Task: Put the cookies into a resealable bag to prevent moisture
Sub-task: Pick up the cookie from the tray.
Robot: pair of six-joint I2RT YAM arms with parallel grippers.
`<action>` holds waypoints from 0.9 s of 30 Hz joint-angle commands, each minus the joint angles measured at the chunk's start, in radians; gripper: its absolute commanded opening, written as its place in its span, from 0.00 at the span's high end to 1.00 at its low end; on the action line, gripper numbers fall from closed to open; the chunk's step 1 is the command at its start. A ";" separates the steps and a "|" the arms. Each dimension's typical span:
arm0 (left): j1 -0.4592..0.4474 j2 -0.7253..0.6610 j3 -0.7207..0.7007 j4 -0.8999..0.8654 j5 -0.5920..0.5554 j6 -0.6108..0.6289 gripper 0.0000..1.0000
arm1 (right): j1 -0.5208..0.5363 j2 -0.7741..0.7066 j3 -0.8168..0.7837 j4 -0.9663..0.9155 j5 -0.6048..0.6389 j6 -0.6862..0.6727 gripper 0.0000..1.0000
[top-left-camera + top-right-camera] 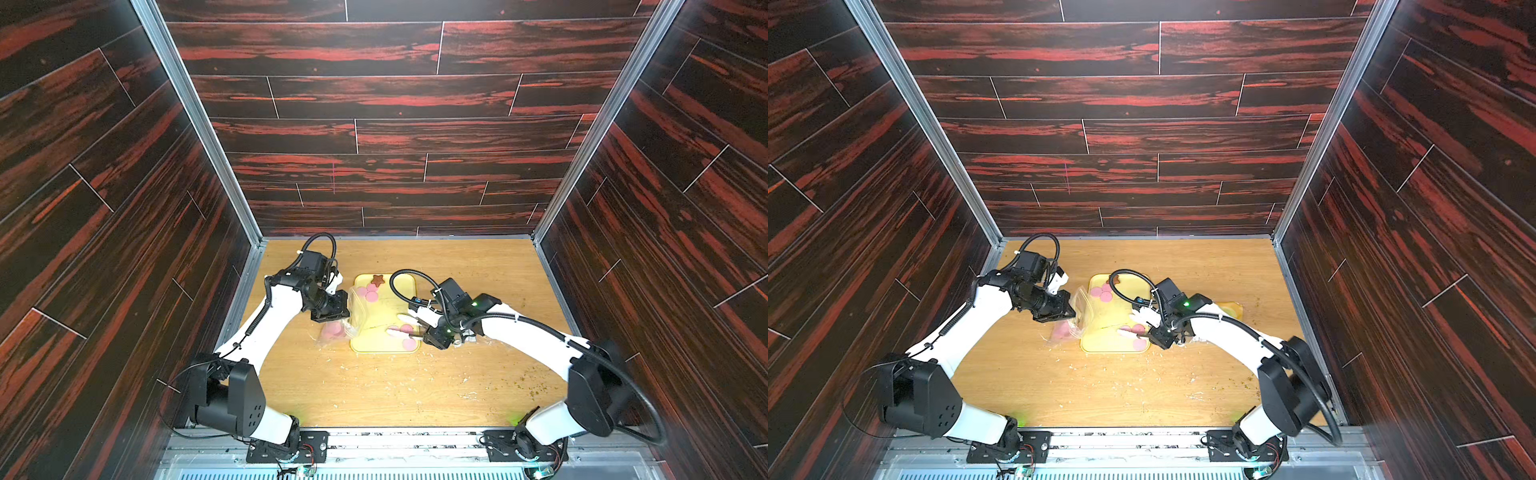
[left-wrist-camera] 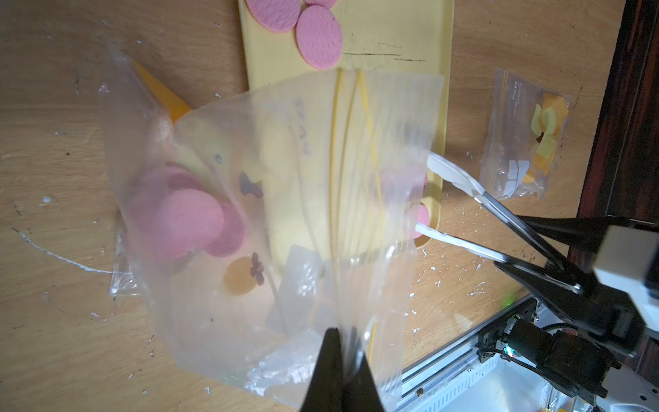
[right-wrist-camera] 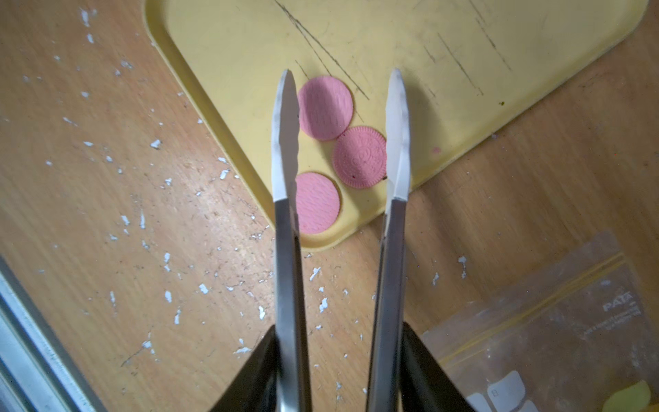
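One yellow tray. One pair of tongs. One brown star cookie. Six pink cookies on tray: three by tongs, three near star. More overlapping inside one bag, uncountable. One second bag.

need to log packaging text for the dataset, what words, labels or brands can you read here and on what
"PATA" (last letter unsure): on the spare clear bag; the finer lines under it are too small to read.
Grey print on the held bag: blurred, unreadable.
Embossed middle of one pink cookie: a raised pattern, no letters that can be made out.
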 commanded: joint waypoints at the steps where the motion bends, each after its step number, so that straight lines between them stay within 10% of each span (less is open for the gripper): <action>1: 0.005 -0.018 0.020 -0.021 -0.004 0.019 1.00 | 0.015 0.026 0.033 -0.009 -0.007 -0.023 0.49; 27: 0.005 -0.011 0.003 -0.013 -0.006 0.025 1.00 | 0.050 0.039 0.067 -0.038 0.084 -0.006 0.60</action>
